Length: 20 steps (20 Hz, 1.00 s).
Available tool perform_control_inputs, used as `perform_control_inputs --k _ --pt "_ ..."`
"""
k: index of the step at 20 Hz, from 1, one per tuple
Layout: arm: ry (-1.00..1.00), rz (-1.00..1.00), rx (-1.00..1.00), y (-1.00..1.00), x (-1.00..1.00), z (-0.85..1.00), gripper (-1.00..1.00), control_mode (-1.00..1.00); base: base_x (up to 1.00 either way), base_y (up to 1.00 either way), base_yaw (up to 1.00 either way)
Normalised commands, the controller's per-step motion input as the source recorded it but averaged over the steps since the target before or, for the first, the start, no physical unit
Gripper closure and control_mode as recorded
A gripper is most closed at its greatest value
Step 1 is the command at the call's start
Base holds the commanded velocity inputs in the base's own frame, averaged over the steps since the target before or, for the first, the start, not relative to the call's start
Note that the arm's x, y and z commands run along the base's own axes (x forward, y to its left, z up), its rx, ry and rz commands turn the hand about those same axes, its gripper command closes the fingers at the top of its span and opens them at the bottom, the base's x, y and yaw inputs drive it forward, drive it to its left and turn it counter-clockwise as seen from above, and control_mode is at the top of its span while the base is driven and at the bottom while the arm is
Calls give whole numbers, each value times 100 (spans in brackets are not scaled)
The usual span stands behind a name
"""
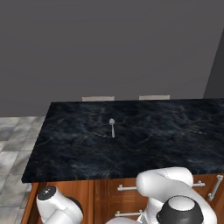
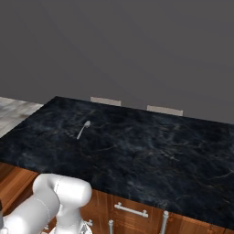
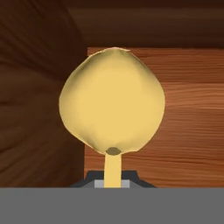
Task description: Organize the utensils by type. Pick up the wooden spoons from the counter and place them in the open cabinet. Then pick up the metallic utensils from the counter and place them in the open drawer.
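In the hand view, the pale yellow-brown oval bowl of a wooden spoon (image 3: pixel 111 105) looms close to the camera. Its thin handle runs down into my gripper (image 3: pixel 113 183), which is shut on it. Behind the spoon are brown wooden panels, a dark one at left and a lighter grained one at right; I cannot tell whether they belong to the cabinet or the drawer. A small silver-grey metal spoon (image 1: pixel 112 127) (image 2: pixel 83 129) lies alone on the black marble counter (image 1: pixel 166 144) (image 2: pixel 155 155), bowl pointing away from me. My arm bends low in front of the counter.
Reddish-brown drawer fronts with silver bar handles (image 1: pixel 127 188) (image 2: pixel 131 210) sit under the counter's near edge. Two pale seat backs (image 1: pixel 98 98) (image 1: pixel 154 97) stand beyond the far edge. Grey tiled floor (image 1: pixel 13 140) lies to the left.
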Motion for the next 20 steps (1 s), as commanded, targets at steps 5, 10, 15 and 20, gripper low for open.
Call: perform_control_inputs --k 5,10,15,20 --pt "-4 0 -8 0 24 49 100 -100 0 0 0" --pt "0 0 -3 -8 50 23 100 -100 0 0 0" --pt "-7 4 0 -22 54 -18 100 -100 0 0 0" --pt "-17 2 0 -4 44 -33 100 -100 0 0 0"
